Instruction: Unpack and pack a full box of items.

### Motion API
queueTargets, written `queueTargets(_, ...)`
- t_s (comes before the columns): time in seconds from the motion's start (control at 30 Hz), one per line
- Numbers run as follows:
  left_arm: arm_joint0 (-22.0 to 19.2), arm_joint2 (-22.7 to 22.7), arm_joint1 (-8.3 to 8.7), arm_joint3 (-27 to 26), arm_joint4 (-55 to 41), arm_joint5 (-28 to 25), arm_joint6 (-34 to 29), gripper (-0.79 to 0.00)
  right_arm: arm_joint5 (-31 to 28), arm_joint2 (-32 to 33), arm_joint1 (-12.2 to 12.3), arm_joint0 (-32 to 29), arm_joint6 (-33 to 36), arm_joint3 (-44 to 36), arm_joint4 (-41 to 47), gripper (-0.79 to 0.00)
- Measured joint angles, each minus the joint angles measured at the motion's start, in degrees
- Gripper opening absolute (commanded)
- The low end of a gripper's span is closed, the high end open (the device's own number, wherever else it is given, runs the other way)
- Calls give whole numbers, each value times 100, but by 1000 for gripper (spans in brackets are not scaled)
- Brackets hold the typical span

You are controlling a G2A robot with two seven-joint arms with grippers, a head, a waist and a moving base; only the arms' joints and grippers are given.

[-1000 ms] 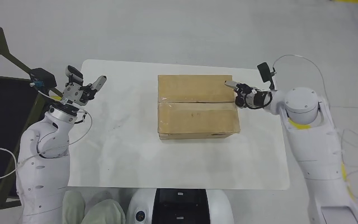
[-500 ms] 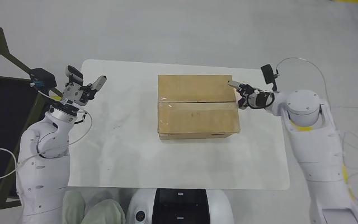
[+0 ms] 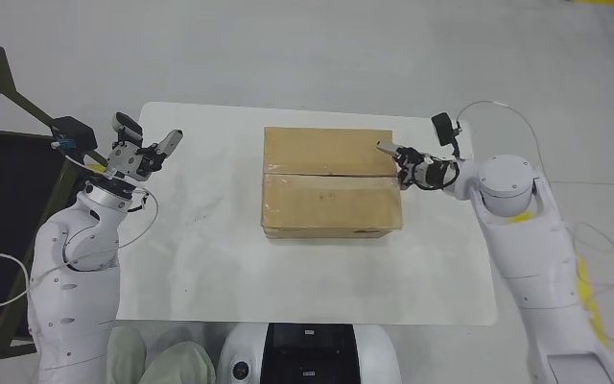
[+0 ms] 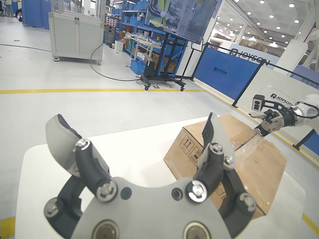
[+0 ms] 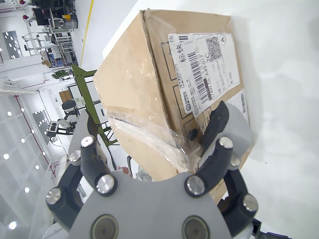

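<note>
A taped brown cardboard box (image 3: pixel 331 182) lies closed in the middle of the white table (image 3: pixel 211 269). My right gripper (image 3: pixel 394 159) is at the box's right end, level with the tape seam. In the right wrist view this gripper (image 5: pixel 152 115) is open and straddles the upper edge of the box (image 5: pixel 129 75): one finger is above the top, the other rests against the end face with the shipping label (image 5: pixel 206 65). My left gripper (image 3: pixel 151 144) hangs open at the table's far left corner, well away from the box (image 4: pixel 239 150), with nothing between its fingers (image 4: pixel 211 125).
A dark frame with green bars (image 3: pixel 19 182) stands off the table's left side. Bare tabletop lies in front of the box and to its left. The table's right edge (image 3: pixel 484 240) runs under the right arm.
The right gripper has moved left against the box's end, and the box has slid a little to the left. The left arm has kept still.
</note>
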Motion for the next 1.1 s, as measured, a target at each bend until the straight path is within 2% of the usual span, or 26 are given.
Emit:
queueTargets(0.4, 0, 0, 0, 0, 0, 0, 0, 0, -78, -284, -41, 150, -143, 134, 120, 0)
queueTargets(0.77, 0, 0, 0, 0, 0, 0, 0, 0, 4, 530, 129, -488, -817, -548, -38, 0)
queueTargets(1.1, 0, 0, 0, 0, 0, 0, 0, 0, -473, 1235, 208, -1265, -1709, -1193, -28, 0)
